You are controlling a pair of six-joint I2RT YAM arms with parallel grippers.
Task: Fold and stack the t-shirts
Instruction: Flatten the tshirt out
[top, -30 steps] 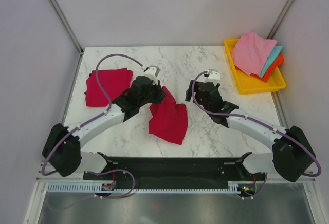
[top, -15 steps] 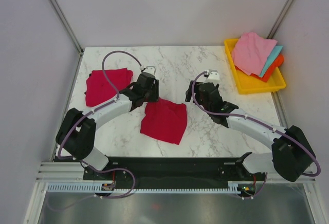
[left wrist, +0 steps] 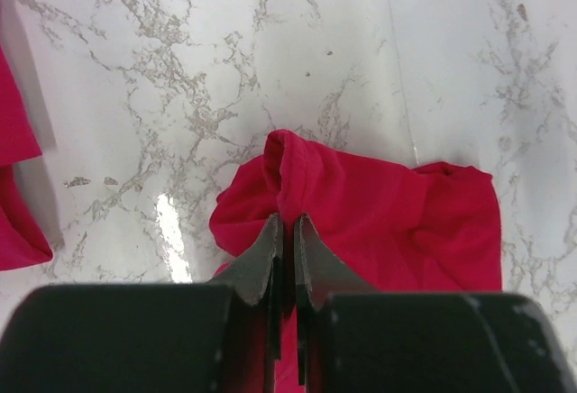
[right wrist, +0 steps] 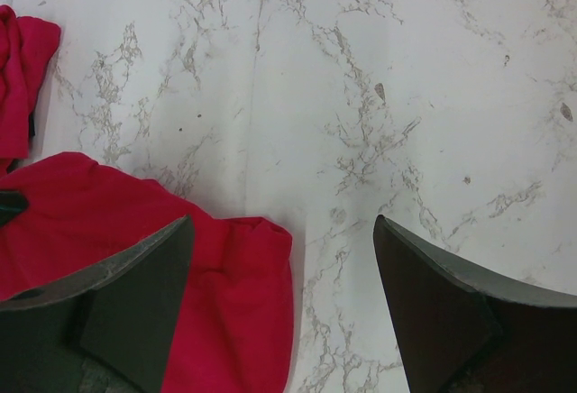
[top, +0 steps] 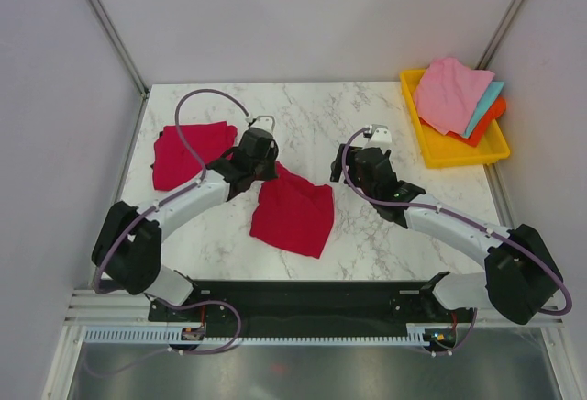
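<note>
My left arm (top: 183, 203) stretches forward. The left pincer (left wrist: 287, 223) nips a raised fold of the t-shirt (left wrist: 388, 217), which lies just ahead of it. I hold the right pincer (right wrist: 283, 231) wide open above the shirt's edge.

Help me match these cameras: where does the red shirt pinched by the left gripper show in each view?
Top external: pinched shirt, table centre.
Left wrist: pinched shirt centre to right, a fold in the left gripper.
Right wrist: pinched shirt lower left, partly behind a finger.
Shared landmark: the other red shirt, toward the left in all three.
</note>
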